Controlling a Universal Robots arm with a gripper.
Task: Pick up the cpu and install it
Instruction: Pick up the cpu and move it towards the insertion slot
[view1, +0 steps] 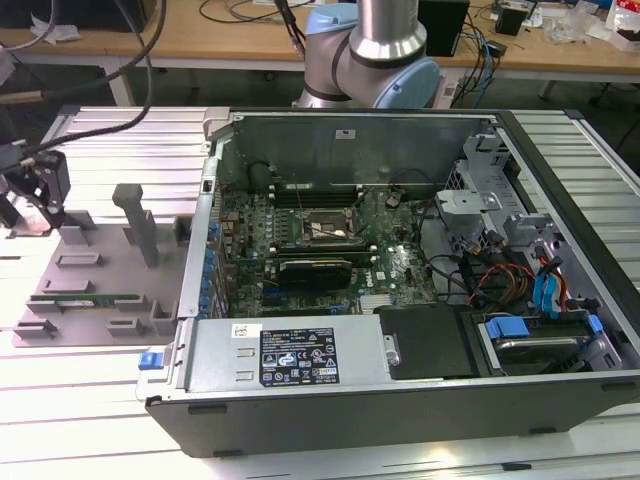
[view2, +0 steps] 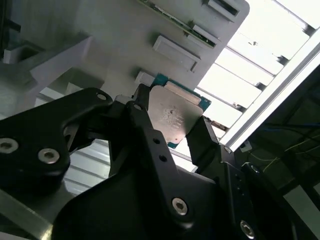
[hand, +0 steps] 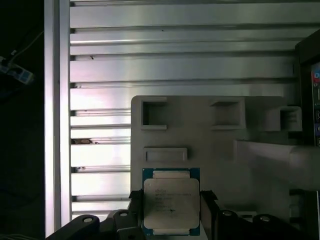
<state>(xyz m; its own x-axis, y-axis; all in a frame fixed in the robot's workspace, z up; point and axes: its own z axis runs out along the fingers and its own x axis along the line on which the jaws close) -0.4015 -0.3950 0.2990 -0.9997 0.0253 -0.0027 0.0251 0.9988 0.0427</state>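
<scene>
- Progress, as you can judge it here: the pick-up half of the job is in hand, and the install half is not yet done.
- Your black two-fingered hand (view1: 35, 200) hangs at the exterior view's left. It is over the pale grey plastic holder plate (view1: 100, 265), which lies on the ribbed aluminium surface (view1: 110, 140).
- In both wrist views the fingers (hand: 207, 200) are pinching the cpu (hand: 171, 200), a small flat square chip with a dull silver metal top and a blue-green edge. One finger presses on each of two opposite sides.
- The chip sits over the holder plate, just beside a shallow raised rectangular pocket. It has lifted clear of the plate.
- The dark square metal-framed socket (view1: 320, 228) is on the green motherboard (view1: 400, 265) inside the open black tower computer case (view1: 400, 415). It is well apart from the hand, toward the exterior view's right.
- No silver chip shows in that socket, so the seating is all left to do. Whether its frame stands open, you cannot tell.
- The long thin green memory stick (view1: 90, 298) lies in the holder plate, apart from the hand.
</scene>
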